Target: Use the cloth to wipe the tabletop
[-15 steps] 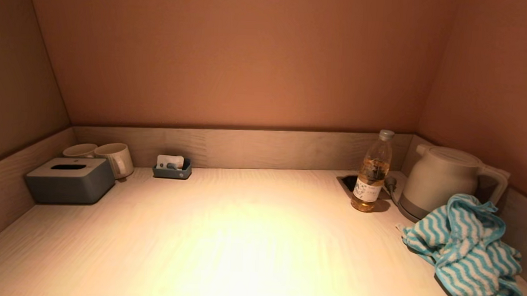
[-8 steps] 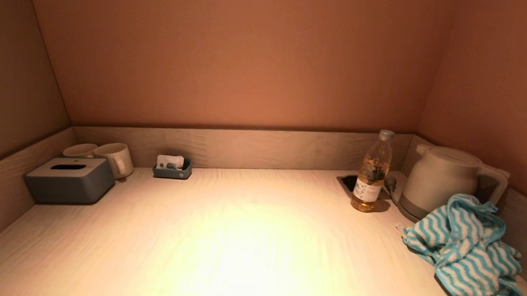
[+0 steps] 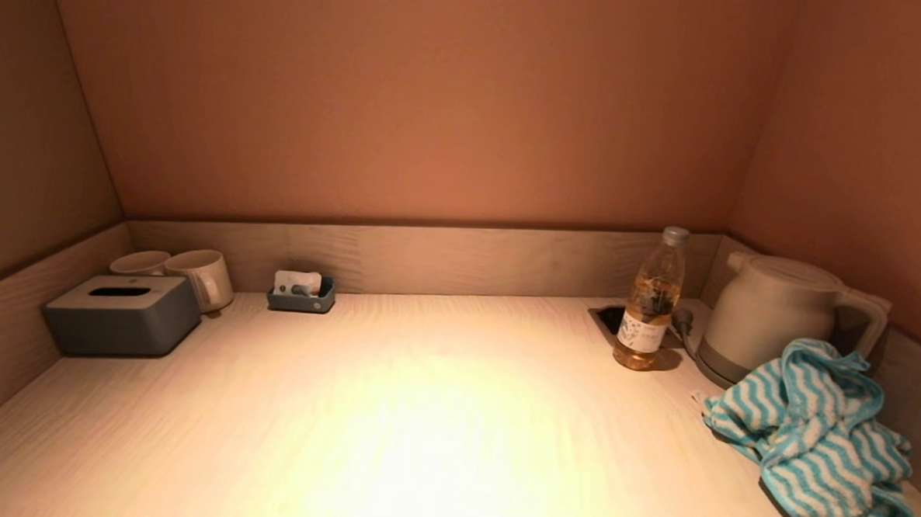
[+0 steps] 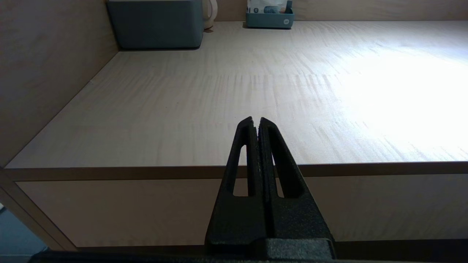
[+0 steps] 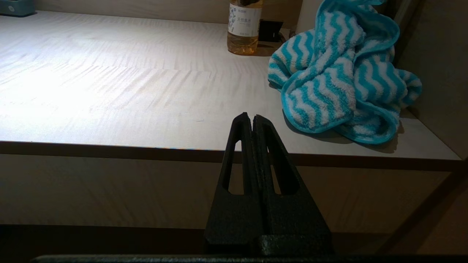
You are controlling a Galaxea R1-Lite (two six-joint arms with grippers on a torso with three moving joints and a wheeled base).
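A crumpled cloth (image 3: 814, 437) with teal and white wavy stripes lies at the front right of the pale wooden tabletop (image 3: 423, 412), just in front of the kettle. It also shows in the right wrist view (image 5: 340, 73). My right gripper (image 5: 253, 117) is shut and empty, held low before the table's front edge, short of the cloth. My left gripper (image 4: 255, 120) is shut and empty, also before the front edge, on the left half. Neither arm shows in the head view.
A white kettle (image 3: 777, 315) stands at the back right, with a bottle of amber liquid (image 3: 651, 302) and a recessed socket beside it. At the back left are a grey tissue box (image 3: 122, 314), two white mugs (image 3: 195, 276) and a small grey tray (image 3: 301, 294). Walls close three sides.
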